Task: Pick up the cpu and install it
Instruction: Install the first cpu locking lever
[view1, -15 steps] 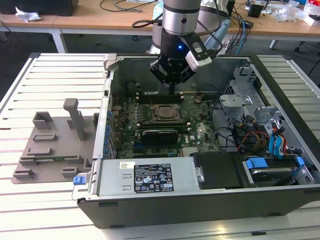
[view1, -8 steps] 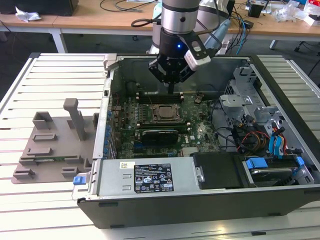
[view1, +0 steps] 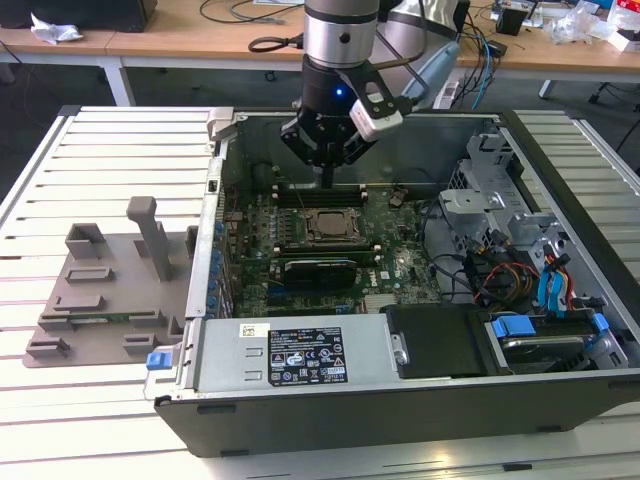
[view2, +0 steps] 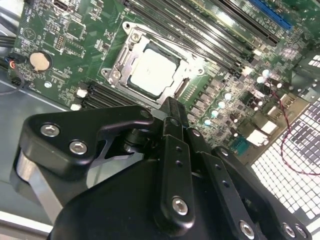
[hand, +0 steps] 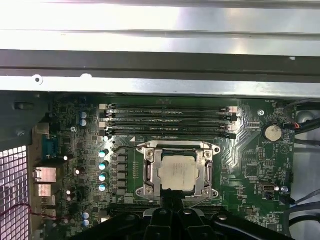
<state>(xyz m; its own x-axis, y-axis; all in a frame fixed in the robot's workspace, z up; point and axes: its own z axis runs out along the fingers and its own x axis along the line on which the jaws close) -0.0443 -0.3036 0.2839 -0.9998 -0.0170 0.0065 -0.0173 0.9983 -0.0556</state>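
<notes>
The cpu lies flat in the motherboard's socket inside the open computer case, its silver-grey top showing in both wrist views. A metal socket frame surrounds it. My gripper hangs above the board just behind the socket, as the exterior view shows it. Its black fingers are together and come to one narrow tip close to the socket's edge. Nothing is held between them, and the tip is apart from the chip.
Memory slots run along both sides of the socket. The case wall rises at the exterior view's left, a drive cage with cables at its right, and the power supply in front. A grey plastic tray lies outside the case.
</notes>
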